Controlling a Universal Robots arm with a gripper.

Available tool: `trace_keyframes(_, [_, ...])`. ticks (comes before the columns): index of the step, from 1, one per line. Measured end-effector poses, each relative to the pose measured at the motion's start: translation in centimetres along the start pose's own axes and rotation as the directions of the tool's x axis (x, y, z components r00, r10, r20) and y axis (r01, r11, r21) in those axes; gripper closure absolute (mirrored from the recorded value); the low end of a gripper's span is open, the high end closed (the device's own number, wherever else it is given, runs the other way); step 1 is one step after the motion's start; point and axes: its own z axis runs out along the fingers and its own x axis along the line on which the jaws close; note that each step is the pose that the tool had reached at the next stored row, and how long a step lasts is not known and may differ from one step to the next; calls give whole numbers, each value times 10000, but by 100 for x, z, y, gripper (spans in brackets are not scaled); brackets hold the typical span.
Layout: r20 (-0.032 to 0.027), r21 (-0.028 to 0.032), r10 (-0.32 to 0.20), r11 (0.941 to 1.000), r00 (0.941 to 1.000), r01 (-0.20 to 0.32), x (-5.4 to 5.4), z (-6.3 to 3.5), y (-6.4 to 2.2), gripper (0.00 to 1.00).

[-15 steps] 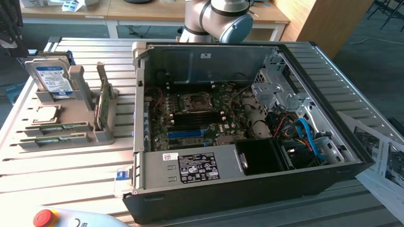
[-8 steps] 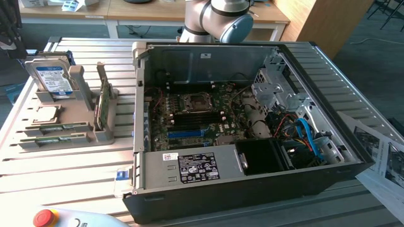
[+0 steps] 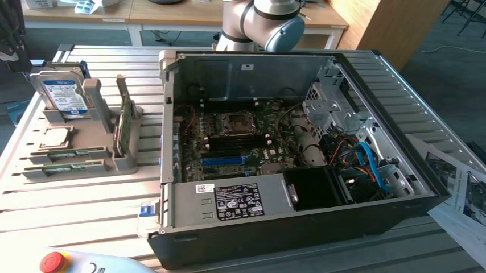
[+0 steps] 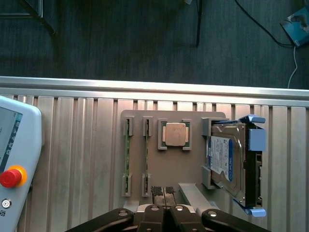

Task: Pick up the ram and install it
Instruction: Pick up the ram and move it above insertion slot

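Two slim green ram sticks [image 4: 128, 157] [image 4: 146, 157] stand on edge in slots of a grey holder [image 4: 193, 118]. In the exterior view they lie at the holder's near end [image 3: 68, 153] [image 3: 61, 169], on the exterior view's left. My gripper [image 4: 163, 191] hovers well above the holder, its black fingertips [image 4: 157, 190] pressed together and holding nothing. Its tips sit over the holder's edge, close to the nearer ram stick. The open computer case [image 3: 395, 210] shows the motherboard with black memory slots [image 3: 235, 145].
The holder also carries a square silver processor [image 4: 175, 134], a hard drive [image 4: 231, 159] in a blue bracket and an upright green card [image 3: 122, 128]. A teach pendant with a red stop button [image 4: 10, 176] lies on the ribbed metal table [image 4: 72, 145]. Papers [image 3: 456, 193] lie beside the case.
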Motion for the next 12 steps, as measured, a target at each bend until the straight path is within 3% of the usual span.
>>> trace_keyframes(5, [0, 1, -1, 10000, 10000, 1, 1, 26, -1, 89])
trace_keyframes(12, [0, 0, -1, 10000, 10000, 1, 4, 146, -5, 89])
